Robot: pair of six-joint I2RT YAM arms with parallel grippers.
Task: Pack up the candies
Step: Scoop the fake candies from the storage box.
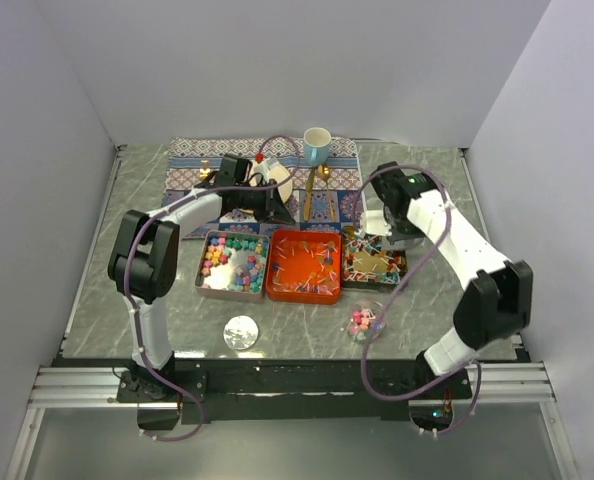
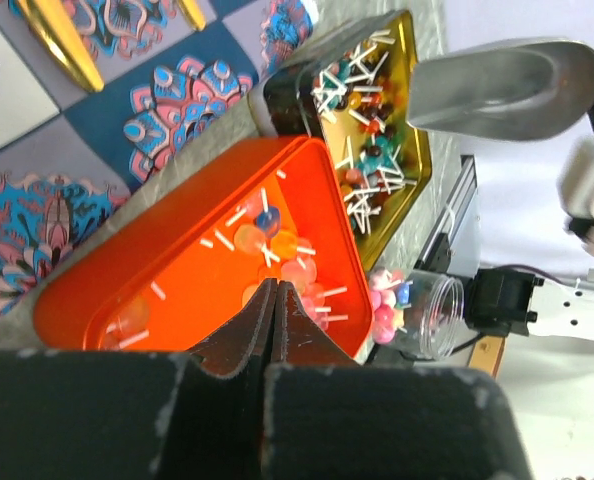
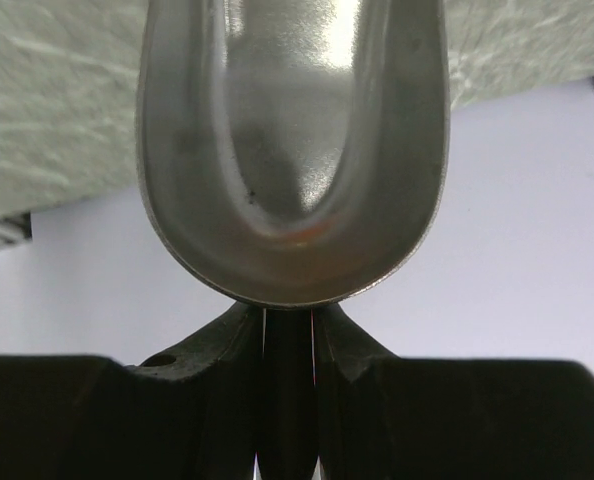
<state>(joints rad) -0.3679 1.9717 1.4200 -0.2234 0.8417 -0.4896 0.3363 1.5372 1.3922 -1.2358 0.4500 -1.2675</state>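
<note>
Pastel candies (image 1: 231, 262) fill a silver tin. Red-orange candies (image 1: 307, 262) lie in an orange tin (image 2: 177, 250), and lollipops (image 1: 372, 258) lie in a gold tin (image 2: 415, 130). A clear jar (image 1: 365, 322) stands upright in front of the tins with some candies inside; it also shows in the left wrist view (image 2: 422, 315). My left gripper (image 1: 275, 210) is shut and empty just behind the orange tin, with its fingertips (image 2: 274, 288) over the red-orange candies (image 2: 277, 250). My right gripper (image 3: 289, 315) is shut on the handle of an empty metal scoop (image 3: 292, 150) above the gold tin.
The jar's lid (image 1: 241, 332) lies in front of the silver tin. A patterned mat (image 1: 192, 160) at the back holds a blue cup (image 1: 317, 146), gold cutlery (image 2: 62, 45) and a white dish (image 1: 280, 180). The scoop (image 2: 502, 88) hangs over the gold tin's far end.
</note>
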